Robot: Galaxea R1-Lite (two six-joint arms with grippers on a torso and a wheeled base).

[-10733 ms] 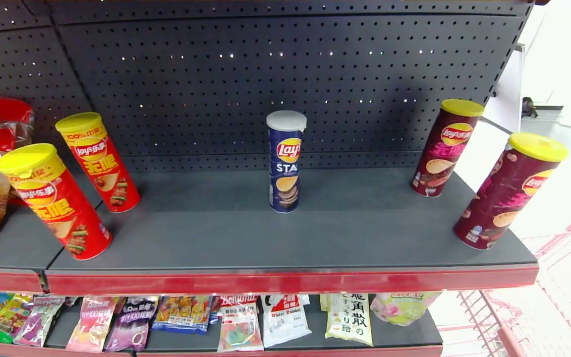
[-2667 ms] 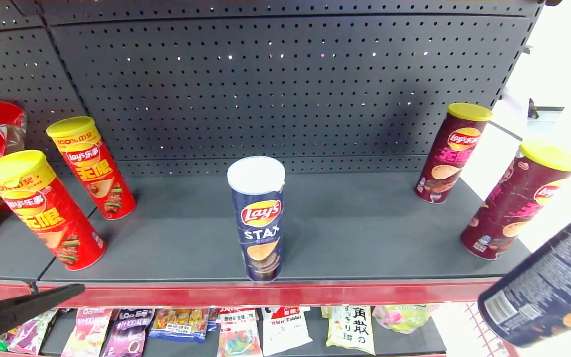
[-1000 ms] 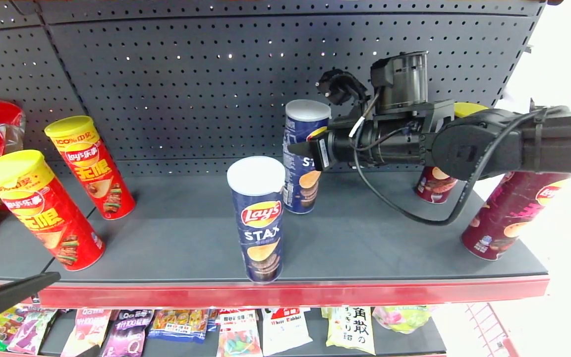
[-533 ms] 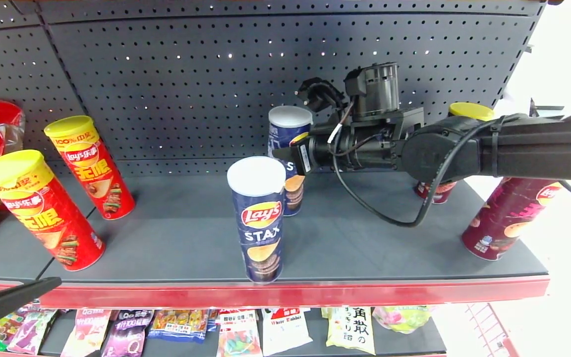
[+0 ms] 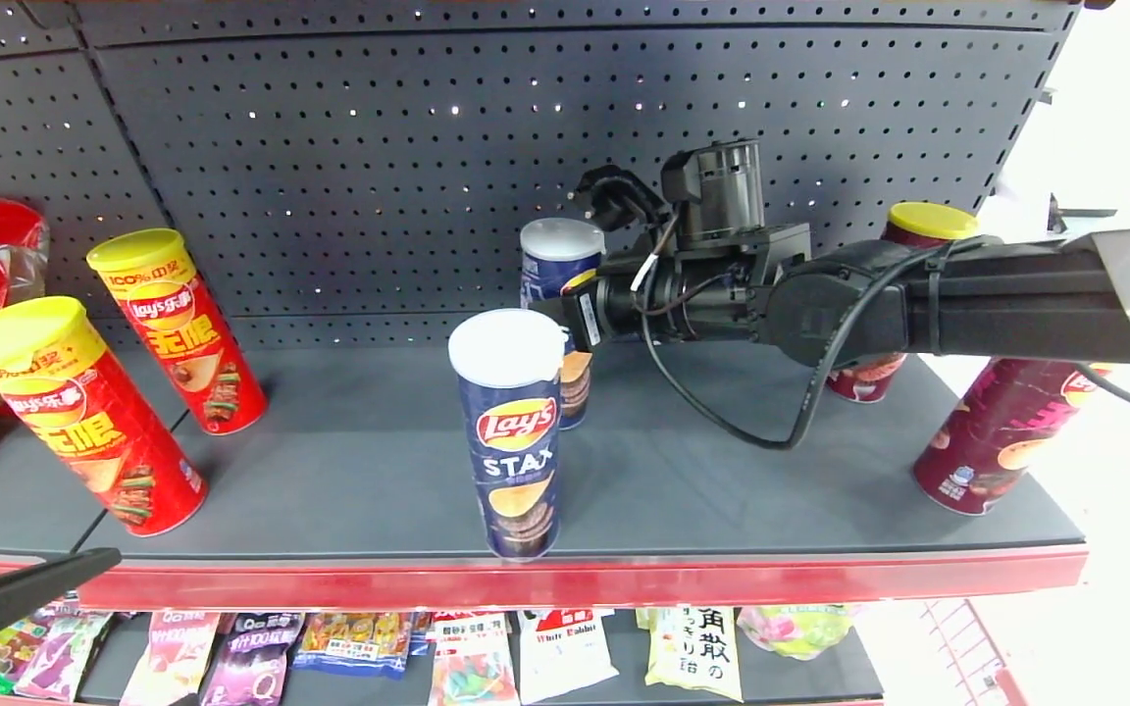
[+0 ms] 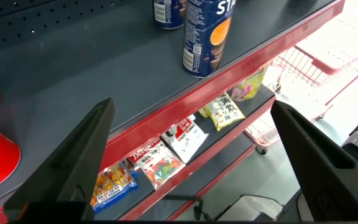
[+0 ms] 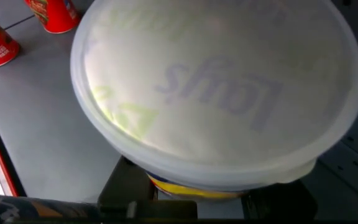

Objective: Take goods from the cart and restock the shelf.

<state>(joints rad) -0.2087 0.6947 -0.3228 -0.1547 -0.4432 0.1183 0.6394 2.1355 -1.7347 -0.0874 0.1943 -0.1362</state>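
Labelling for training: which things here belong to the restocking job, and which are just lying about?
Job: rear blue can, gripped by right end effector; front blue can; shelf.
Lying about: red cans; maroon cans; snack packets below; left end effector.

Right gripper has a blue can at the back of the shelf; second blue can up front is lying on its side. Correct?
No: the front blue can stands upright near the red front edge of the shelf, not on its side, as the head view shows. The rest holds: the right gripper grips the other blue can farther back.
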